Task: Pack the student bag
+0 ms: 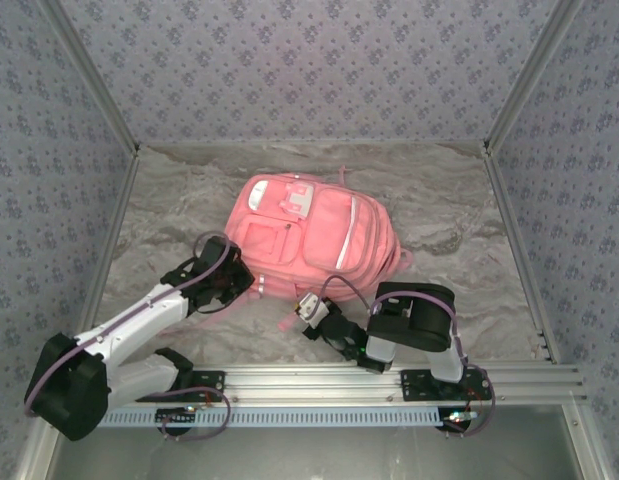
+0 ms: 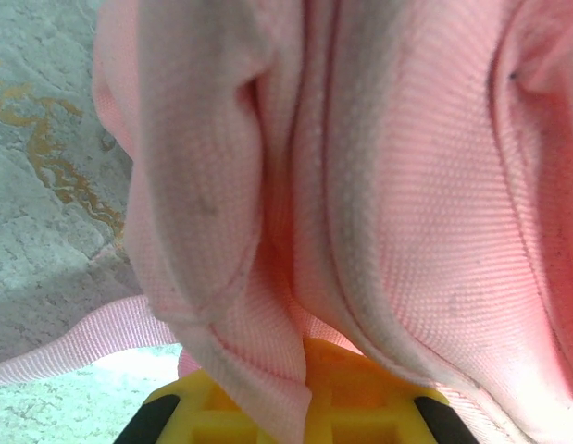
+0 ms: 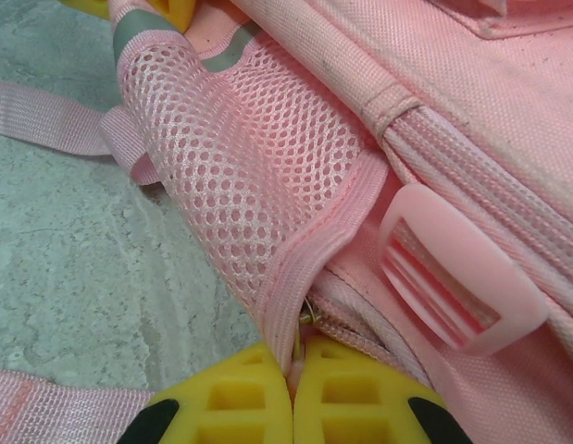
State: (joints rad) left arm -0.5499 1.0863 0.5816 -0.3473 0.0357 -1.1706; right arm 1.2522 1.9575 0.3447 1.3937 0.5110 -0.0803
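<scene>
Packing looks barely begun: left tool (image 2: pixel 300 402) and right tool (image 3: pixel 292 400) each pinch the student bag (image 1: pixel 314 240) at its edge.

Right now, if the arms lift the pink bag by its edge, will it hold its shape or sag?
Probably floppy: the cloth of the bag folds loosely over the left pincer. The mesh pocket and the loose strap would likely dangle and drag. It seems not slippery, since the weave looks coarse.
</scene>
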